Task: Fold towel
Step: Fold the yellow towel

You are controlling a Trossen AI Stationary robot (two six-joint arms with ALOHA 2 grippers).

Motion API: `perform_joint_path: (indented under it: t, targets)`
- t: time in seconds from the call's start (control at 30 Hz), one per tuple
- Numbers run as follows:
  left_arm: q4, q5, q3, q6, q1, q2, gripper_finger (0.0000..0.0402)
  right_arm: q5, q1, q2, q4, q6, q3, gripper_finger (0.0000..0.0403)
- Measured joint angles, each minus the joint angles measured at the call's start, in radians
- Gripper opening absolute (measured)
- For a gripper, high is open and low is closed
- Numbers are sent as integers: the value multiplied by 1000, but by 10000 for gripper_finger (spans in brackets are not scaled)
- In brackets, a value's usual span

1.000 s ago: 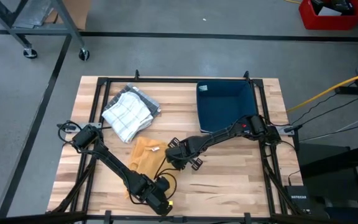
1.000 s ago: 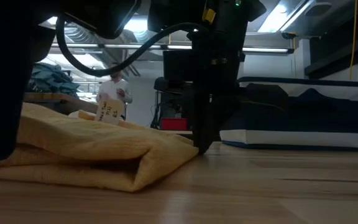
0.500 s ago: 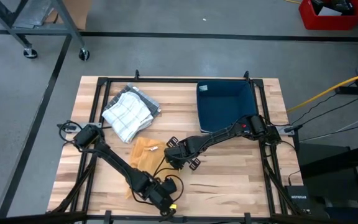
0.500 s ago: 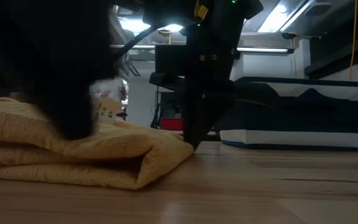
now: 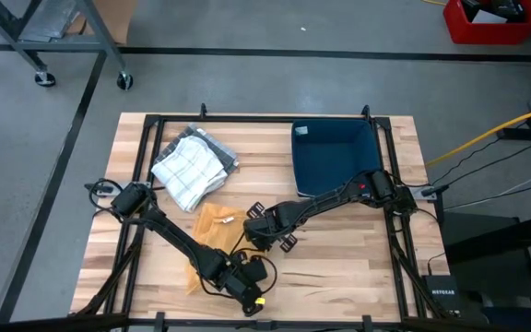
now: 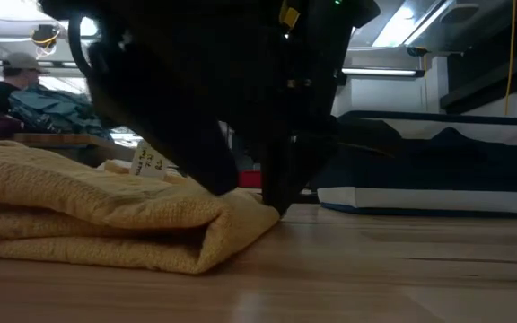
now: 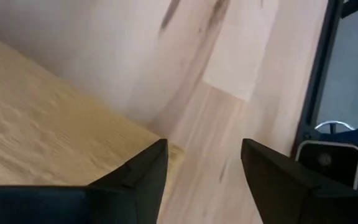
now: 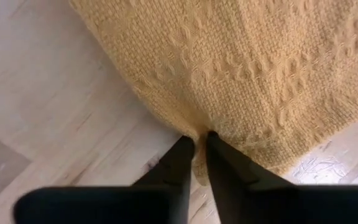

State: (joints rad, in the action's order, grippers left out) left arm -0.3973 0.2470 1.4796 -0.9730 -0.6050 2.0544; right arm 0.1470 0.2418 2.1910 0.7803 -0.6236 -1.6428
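Jaws: left gripper (image 7: 204, 168) wide, empty beside the towel (image 8: 241, 68); right gripper (image 8: 196, 144) nearly closed, pinching its edge; release only once flat.

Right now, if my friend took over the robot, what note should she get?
Left pincer: open, empty, at the yellow towel's near edge.
Right pincer: nearly shut, pinching a corner of the towel.
Towel: mid-table, lying doubled over, fold edge clear in the low view.
Done: at least one fold.
Left: free the right pincer, tidy or fold again if needed.
Also on the table: checked cloth and blue bin, both untouched.
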Motion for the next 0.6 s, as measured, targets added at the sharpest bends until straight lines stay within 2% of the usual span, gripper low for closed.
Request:
perform_joint_path:
  t: [0.37,0.6]
  targets:
    - [-32,0,0,57,32,0,208,2,0,0,-1,2,0,178]
    - [-72,-2,0,-44,38,0,208,1,0,0,-3,-6,-1,215]
